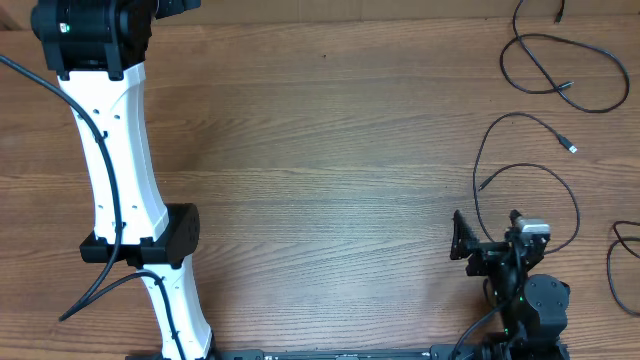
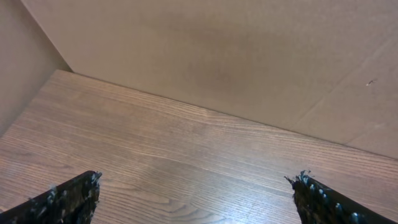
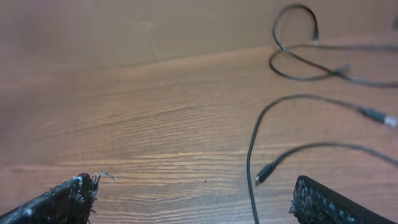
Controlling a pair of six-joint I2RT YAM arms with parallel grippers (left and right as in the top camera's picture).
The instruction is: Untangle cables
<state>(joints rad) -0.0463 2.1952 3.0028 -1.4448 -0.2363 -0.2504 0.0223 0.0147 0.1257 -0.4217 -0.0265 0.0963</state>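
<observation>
Three thin black cables lie apart at the right of the wooden table. One cable [image 1: 560,75] loops at the far right corner. A second cable [image 1: 530,170] curves in an open loop just beyond my right gripper [image 1: 488,232], with its plug ends free. A third cable [image 1: 622,262] shows at the right edge. In the right wrist view my right gripper [image 3: 194,183] is open and empty, and the second cable's plug [image 3: 264,174] lies just ahead of its right finger. My left gripper [image 2: 196,180] is open and empty over bare wood at the far left corner.
The white left arm [image 1: 115,150] stretches along the table's left side from the front edge to the far left. A brown cardboard wall [image 2: 217,56] stands behind the table's far edge. The right arm's base [image 1: 530,300] sits at the front right.
</observation>
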